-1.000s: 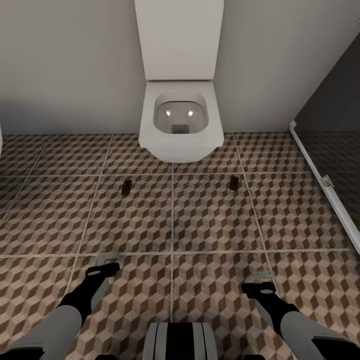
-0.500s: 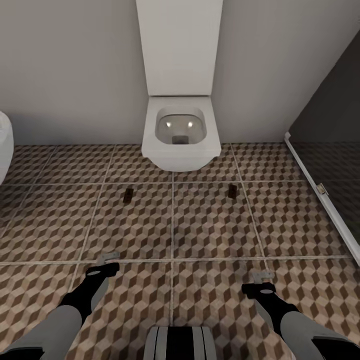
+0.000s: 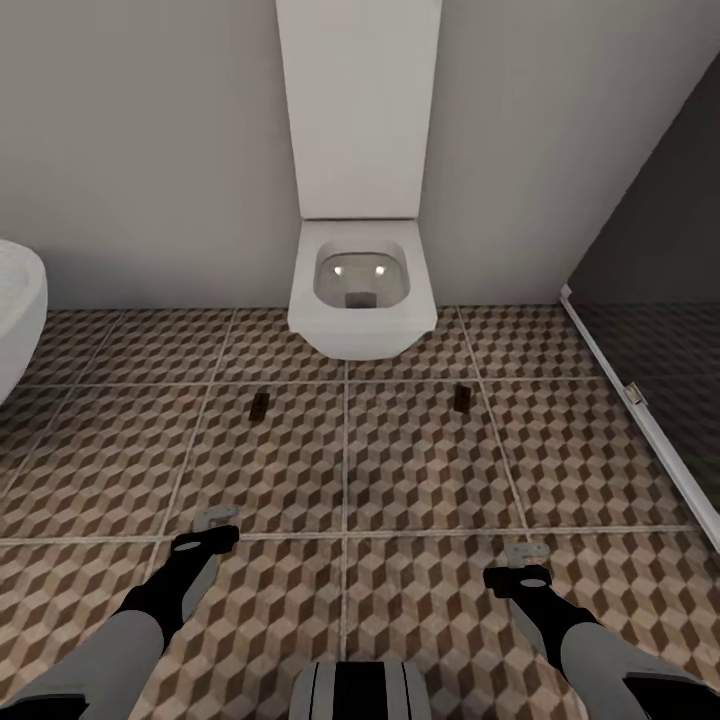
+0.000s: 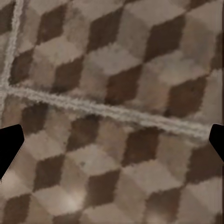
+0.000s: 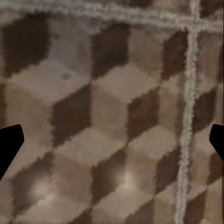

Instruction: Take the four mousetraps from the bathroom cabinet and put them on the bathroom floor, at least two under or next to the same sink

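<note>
Two small brown wooden mousetraps lie lengthwise ahead of you on the cube-patterned bathroom floor, one before each empty, spread-open gripper: left, right.

The 2 mousetraps are showing too small for metal parts to be made out. The tub is being cut off at the edge, as is the shower.
</note>
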